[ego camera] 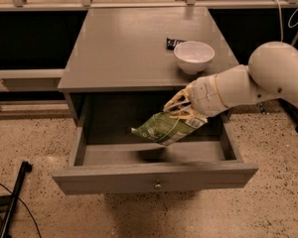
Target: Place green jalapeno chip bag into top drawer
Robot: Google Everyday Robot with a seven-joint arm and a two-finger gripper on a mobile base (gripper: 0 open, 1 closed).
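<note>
The green jalapeno chip bag (161,129) hangs in the air above the open top drawer (139,175), over its right half and clear of the drawer floor. It is a crinkly, pillow-shaped bag, mid green with lighter yellow-green print and white patches. It tilts so that its free left end dips lower than the held right end. The gripper (182,114) has its pale jaws closed on that right end, at the tip of a white arm (248,83) reaching in from the right. The drawer is pulled well out, its grey front panel carrying a small round knob (158,185). Above, on the grey table (129,48), a white bowl (194,56) stands near the right front edge, with a small dark wrapped bar (173,42) just behind it.
</note>
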